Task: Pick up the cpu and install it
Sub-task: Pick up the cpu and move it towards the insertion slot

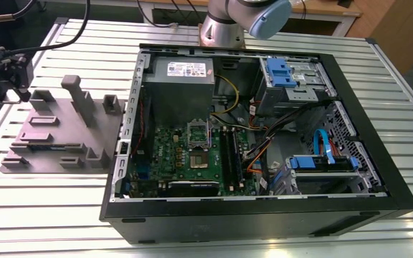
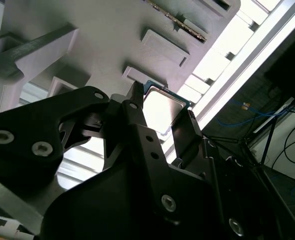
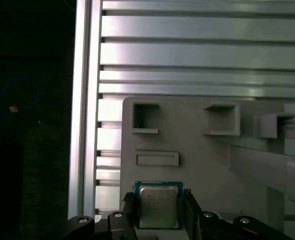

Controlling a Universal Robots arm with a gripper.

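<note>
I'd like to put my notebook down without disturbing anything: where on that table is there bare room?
Bare table slats lie nearer the camera than the grey parts holder, at the exterior view's left of the computer case. Another free strip lies beyond the holder, toward the arm's base. Inside the case is crowded with boards and cables.

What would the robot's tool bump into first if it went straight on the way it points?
Most likely the grey holder. In the first wrist view the tool holds the chip in front of it. I cannot tell how much gap is left between them.
</note>
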